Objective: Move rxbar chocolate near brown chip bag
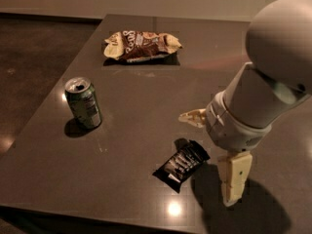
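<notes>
The rxbar chocolate point(181, 165), a small black glossy wrapper with pale lettering, lies flat near the front of the dark table point(146, 101). The brown chip bag point(141, 45), crumpled brown and cream-yellow, lies at the far side of the table. My gripper point(205, 160) hangs just right of the bar and slightly above it. It is open and empty, with one cream finger point(192, 117) pointing left behind the bar and the other finger point(234, 179) pointing down at the bar's right. The bar and the bag are far apart.
A green soda can point(84, 103) stands upright on the table's left side. The table's left edge drops to a dark floor point(34, 57). The front edge runs just below the bar. My arm's large pale body point(273, 77) fills the right side.
</notes>
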Action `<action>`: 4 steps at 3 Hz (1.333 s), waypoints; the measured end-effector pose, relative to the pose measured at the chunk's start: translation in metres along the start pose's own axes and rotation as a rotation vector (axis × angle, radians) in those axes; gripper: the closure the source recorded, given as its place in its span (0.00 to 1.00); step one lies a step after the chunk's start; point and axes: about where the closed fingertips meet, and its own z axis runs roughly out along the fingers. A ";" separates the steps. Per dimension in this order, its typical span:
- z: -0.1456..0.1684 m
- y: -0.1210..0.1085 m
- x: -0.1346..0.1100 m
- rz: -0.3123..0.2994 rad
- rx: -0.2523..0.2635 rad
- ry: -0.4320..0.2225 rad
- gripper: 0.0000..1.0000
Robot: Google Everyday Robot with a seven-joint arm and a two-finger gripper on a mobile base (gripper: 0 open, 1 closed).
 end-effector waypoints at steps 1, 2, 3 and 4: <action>0.027 0.004 -0.021 -0.055 -0.053 -0.001 0.00; 0.037 0.004 -0.030 -0.073 -0.081 0.002 0.00; 0.039 -0.001 -0.034 -0.079 -0.113 0.012 0.18; 0.037 -0.005 -0.032 -0.074 -0.128 0.022 0.41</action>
